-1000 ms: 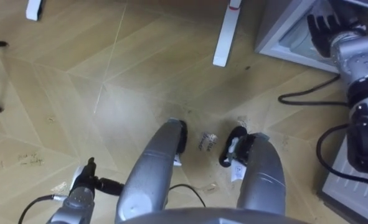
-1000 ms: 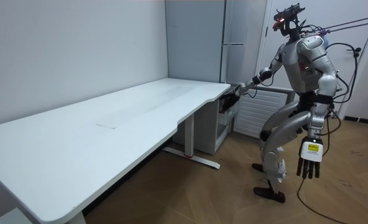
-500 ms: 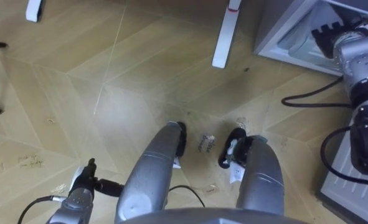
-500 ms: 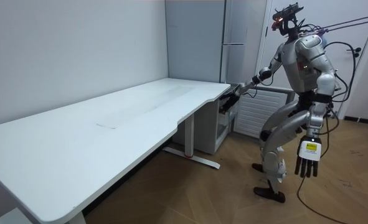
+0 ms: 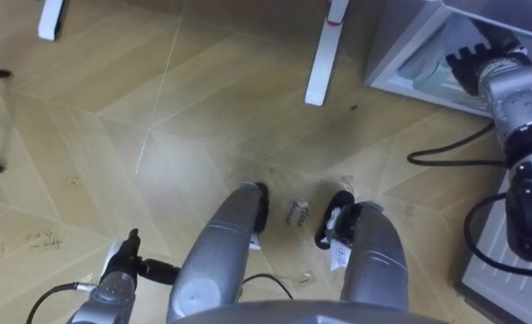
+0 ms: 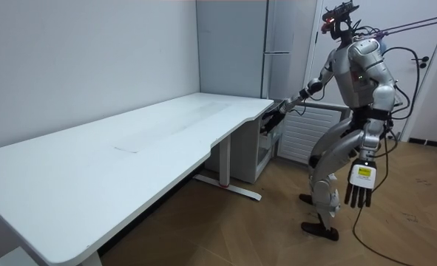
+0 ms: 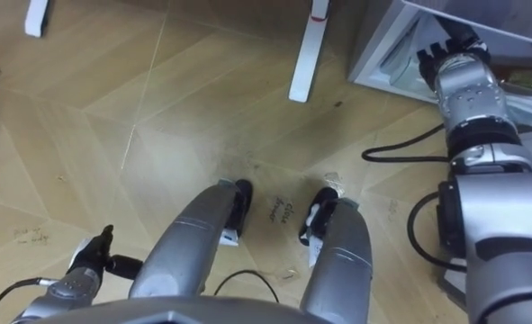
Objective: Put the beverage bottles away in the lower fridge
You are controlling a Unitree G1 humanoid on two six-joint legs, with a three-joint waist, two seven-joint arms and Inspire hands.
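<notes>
One fridge [image 5: 399, 47], right hand [image 5: 480, 63] at it

Soft, even light from above fills the room, the white table [image 6: 114, 159] looks bright with a dim shadow under it, and the wooden floor [image 5: 94, 117] reflects one pale patch

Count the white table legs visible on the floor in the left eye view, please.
2. One table leg is at the top left; the other stands at top centre, left of the fridge. Others may lie outside the view.
</notes>
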